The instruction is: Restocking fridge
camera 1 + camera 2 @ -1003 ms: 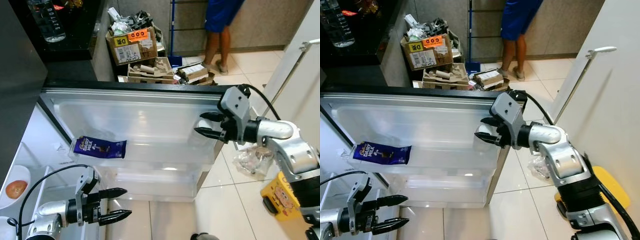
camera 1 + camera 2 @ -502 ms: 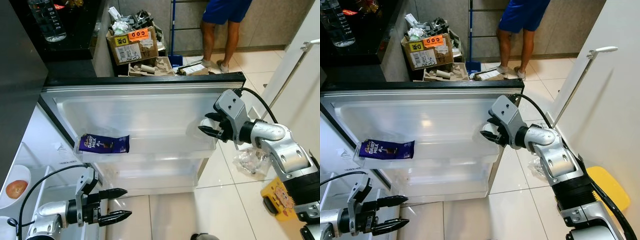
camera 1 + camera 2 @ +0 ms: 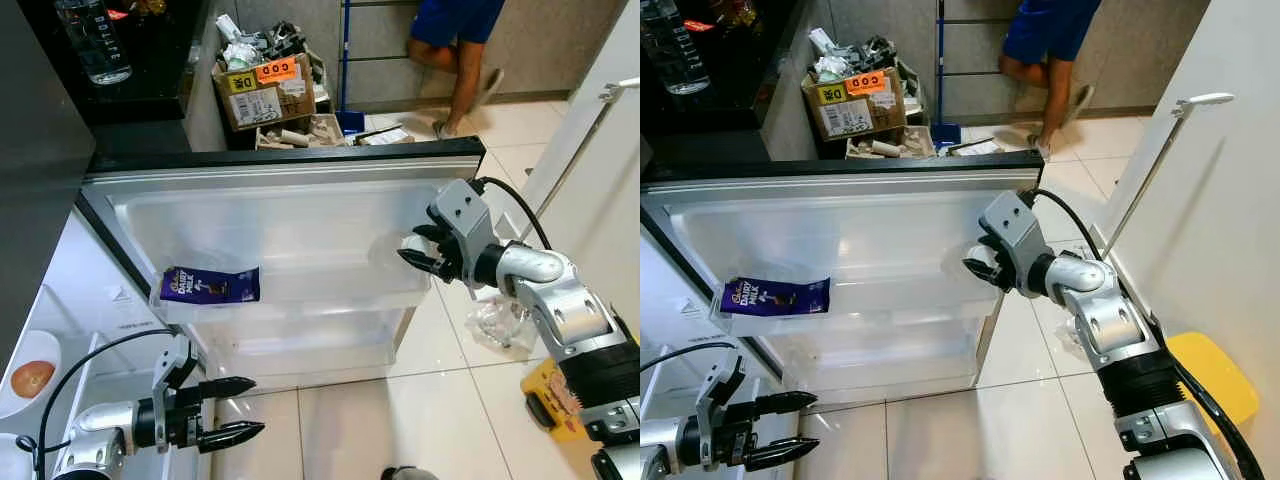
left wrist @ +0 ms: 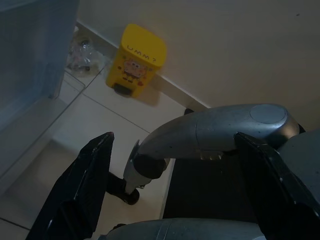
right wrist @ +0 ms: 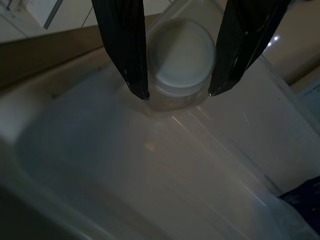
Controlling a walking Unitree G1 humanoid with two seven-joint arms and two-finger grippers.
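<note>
door shelf (image 3: 300,300) | chocolate bar (image 3: 210,285) left end | white-lidded jar (image 5: 180,57) right end

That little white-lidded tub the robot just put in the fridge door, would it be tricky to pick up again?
Probably not very. The tub looks round and smooth, so it might slip between the right gripper's narrow open fingers. It seems small and likely light, and standing upright in the door shelf it should not tip easily.

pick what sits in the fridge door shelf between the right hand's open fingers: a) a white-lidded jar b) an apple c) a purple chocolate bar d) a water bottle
a: in the right wrist view the right hand has its two black fingers spread on either side of the white-lidded jar, which stands in the door shelf; the purple chocolate bar lies at the shelf's far end.
</note>
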